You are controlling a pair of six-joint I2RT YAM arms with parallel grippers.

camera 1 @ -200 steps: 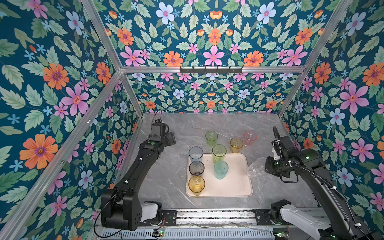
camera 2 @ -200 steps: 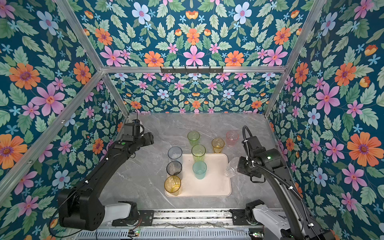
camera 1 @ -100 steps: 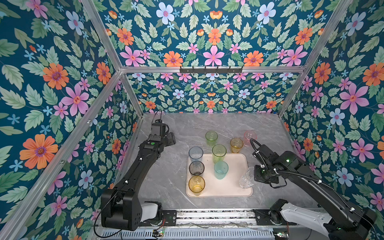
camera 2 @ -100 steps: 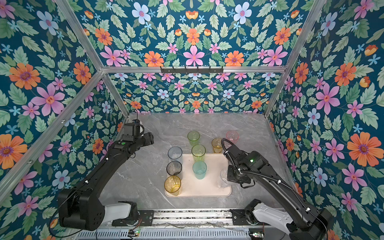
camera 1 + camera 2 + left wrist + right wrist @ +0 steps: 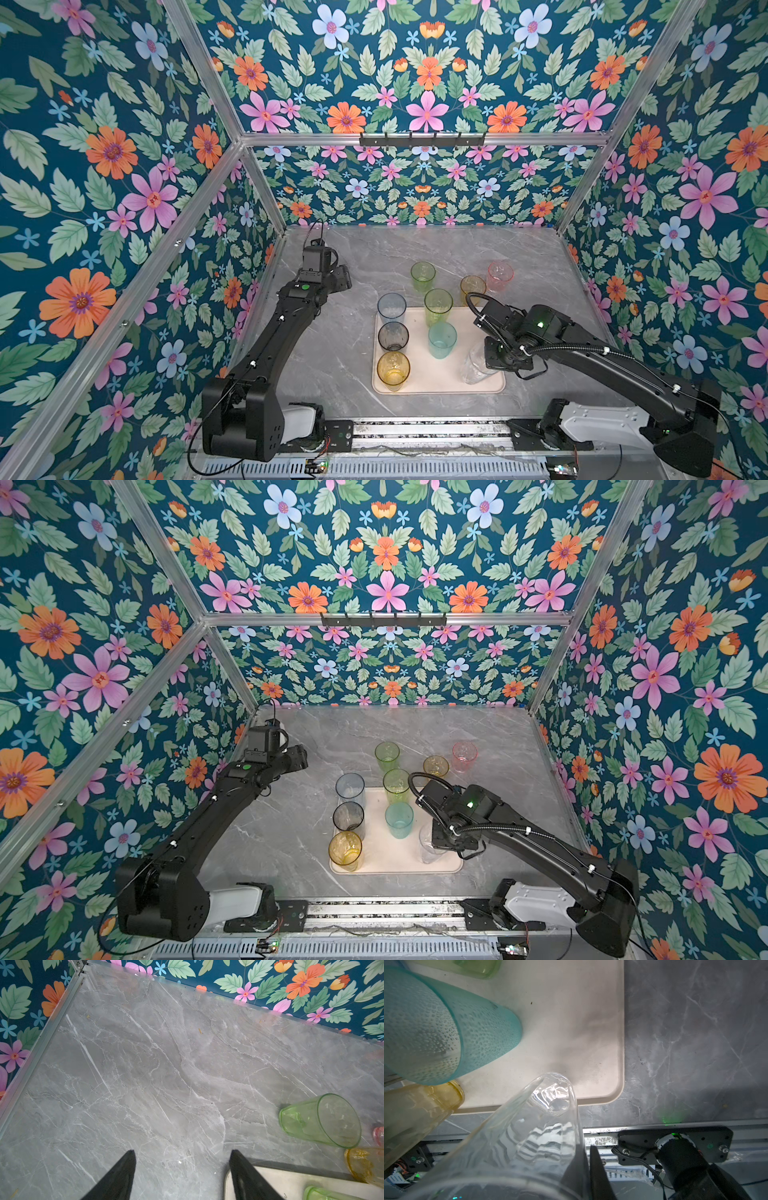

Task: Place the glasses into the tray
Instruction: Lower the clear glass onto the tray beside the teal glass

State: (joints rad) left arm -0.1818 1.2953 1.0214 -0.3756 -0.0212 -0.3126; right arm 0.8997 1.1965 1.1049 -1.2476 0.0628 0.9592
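One clear glass, rim pinched by R pincer, now brought over tray; release due. L pincer spread.

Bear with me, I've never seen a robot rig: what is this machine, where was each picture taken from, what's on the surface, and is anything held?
The machine is a robot: a left arm and a right arm, each ending in a two-fingered gripper, at a grey marble table. Both top views come from two separate cameras overhead; each wrist view comes from a camera on an arm, looking past its fingers. On the table lies a beige tray holding a teal glass, a grey glass and a yellow glass, among others; a pink glass stands behind it. The right gripper is shut on a clear glass at the tray's near right corner. The left gripper is open, holding nothing.
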